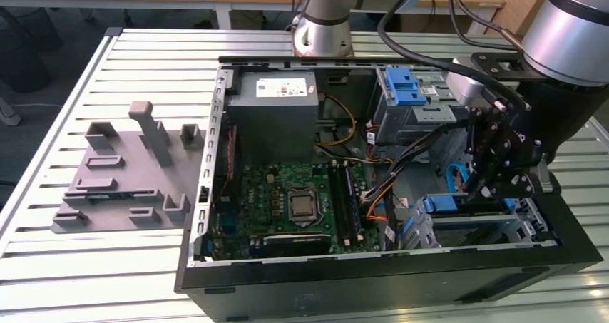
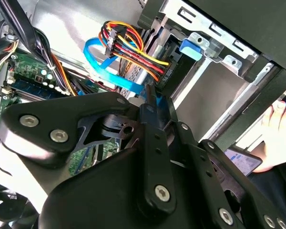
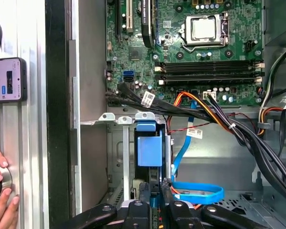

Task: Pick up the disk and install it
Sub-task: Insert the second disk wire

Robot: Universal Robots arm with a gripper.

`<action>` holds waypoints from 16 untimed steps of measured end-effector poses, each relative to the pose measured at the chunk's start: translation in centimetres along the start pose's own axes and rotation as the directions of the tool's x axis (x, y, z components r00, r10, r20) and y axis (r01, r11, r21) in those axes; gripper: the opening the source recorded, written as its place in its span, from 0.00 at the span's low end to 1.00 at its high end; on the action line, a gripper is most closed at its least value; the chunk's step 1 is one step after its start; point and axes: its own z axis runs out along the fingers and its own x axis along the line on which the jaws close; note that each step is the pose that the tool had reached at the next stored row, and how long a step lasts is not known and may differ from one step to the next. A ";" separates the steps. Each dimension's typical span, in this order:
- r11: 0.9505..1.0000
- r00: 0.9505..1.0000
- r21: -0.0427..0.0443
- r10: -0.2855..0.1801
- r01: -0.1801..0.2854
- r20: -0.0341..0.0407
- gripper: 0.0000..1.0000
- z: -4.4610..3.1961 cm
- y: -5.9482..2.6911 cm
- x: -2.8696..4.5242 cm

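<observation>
The disk stands on edge in the silver drive cage (image 3: 119,157) at the case's front corner, on the exterior view's right. Its blue bracket (image 3: 149,150) shows end-on in the first wrist view and as a blue strip (image 1: 443,204) in the exterior view. My gripper (image 3: 155,202) reaches down into the cage from above, its black fingers (image 3: 144,195) closed on the bracket's blue edge. In the second wrist view the gripper (image 2: 151,98) pinches the same blue edge beside the bay. The drive's metal body is mostly hidden by the cage and the fingers.
A blue data cable (image 3: 200,193) and a bundle of coloured power wires (image 2: 133,47) lie close beside the bay. Motherboard (image 1: 295,202), grey power supply (image 1: 276,116) and upper cage with blue latch (image 1: 409,88) crowd the case. A person's hand (image 3: 0,200) and a phone (image 3: 7,78) rest outside it.
</observation>
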 end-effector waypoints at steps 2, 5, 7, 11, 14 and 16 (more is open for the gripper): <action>1.000 1.000 0.000 0.000 0.000 0.000 0.24 0.12 -0.03 -0.01; 1.000 1.000 0.000 0.000 0.000 0.000 0.24 0.29 -0.04 -0.04; 1.000 1.000 0.000 0.000 0.000 0.000 0.24 0.34 -0.04 -0.04; 1.000 1.000 0.000 0.000 0.000 0.000 0.24 0.36 -0.04 -0.04; 1.000 1.000 0.000 0.000 0.000 0.000 0.24 0.30 -0.04 -0.03; 1.000 1.000 -0.003 0.000 0.000 0.003 0.24 0.02 -0.05 -0.01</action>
